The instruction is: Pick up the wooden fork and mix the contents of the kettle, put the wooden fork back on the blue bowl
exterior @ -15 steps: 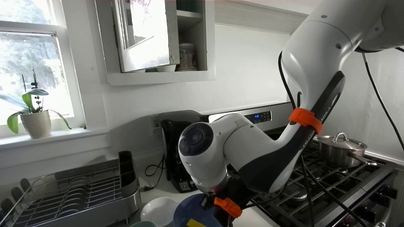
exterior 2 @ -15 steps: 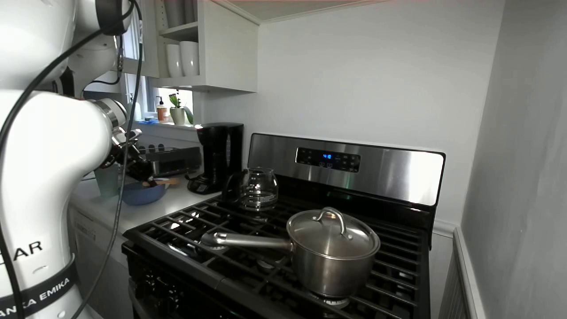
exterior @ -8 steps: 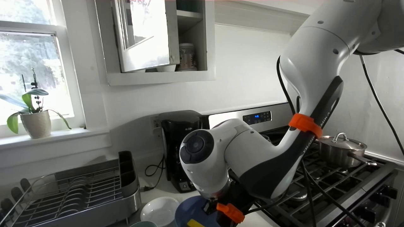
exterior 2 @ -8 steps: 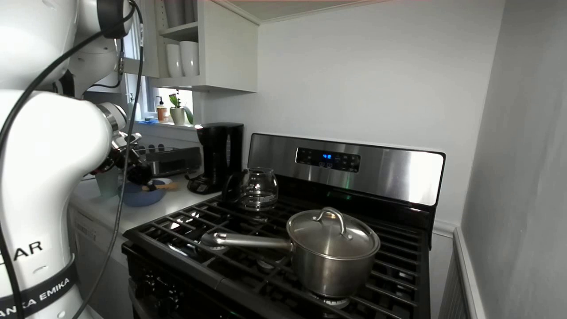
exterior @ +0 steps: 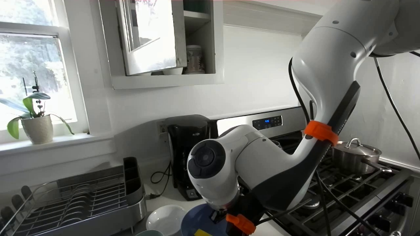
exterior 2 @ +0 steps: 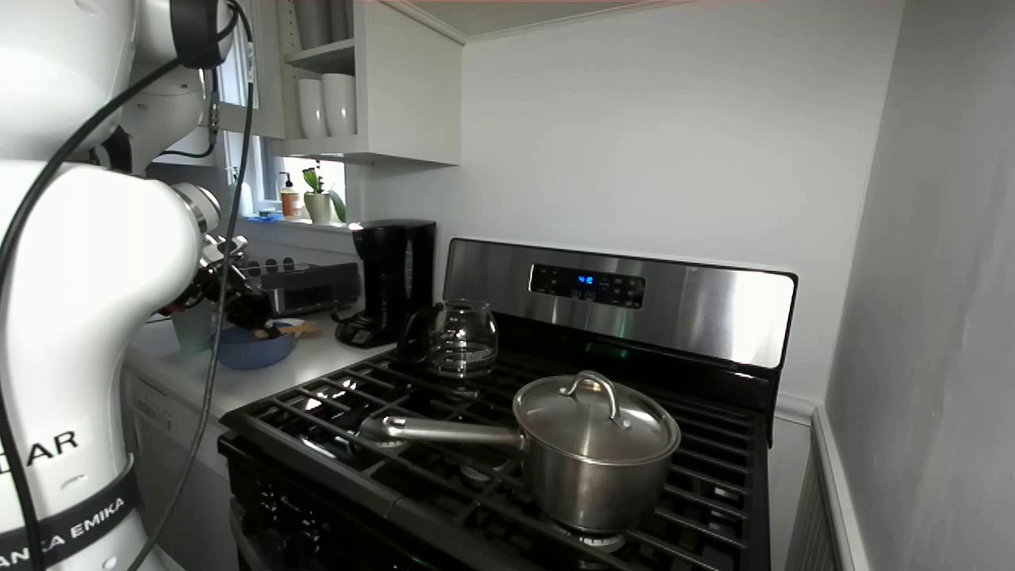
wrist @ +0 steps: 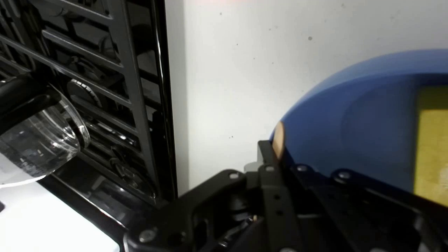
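Note:
The blue bowl (exterior 2: pixel 252 350) stands on the white counter; it also shows in the wrist view (wrist: pixel 332 140) with a yellow thing in it, and in an exterior view (exterior: pixel 196 218). My gripper (exterior 2: pixel 272 328) is low at the bowl's rim on the stove side. In the wrist view its fingers (wrist: pixel 276 158) are close together with the wooden fork (wrist: pixel 279 138) between them; only a short pale end shows there. In an exterior view the wooden fork (exterior 2: pixel 301 331) sticks out past the rim, over the counter. The steel kettle is out of view or hidden.
A glass carafe (exterior 2: pixel 464 341) stands on the stove near the counter. A lidded steel saucepan (exterior 2: pixel 599 476) is farther along. A black coffee maker (exterior 2: pixel 396 277) stands behind. A white dish (exterior: pixel 166 219) and a dish rack (exterior: pixel 82 200) are beside the bowl. A green cup (exterior 2: pixel 193 327) is near my arm.
My gripper has stayed at about the same height by the blue bowl. The wooden fork has stayed with the gripper at about rim height. Over the last half second the motion is slight.

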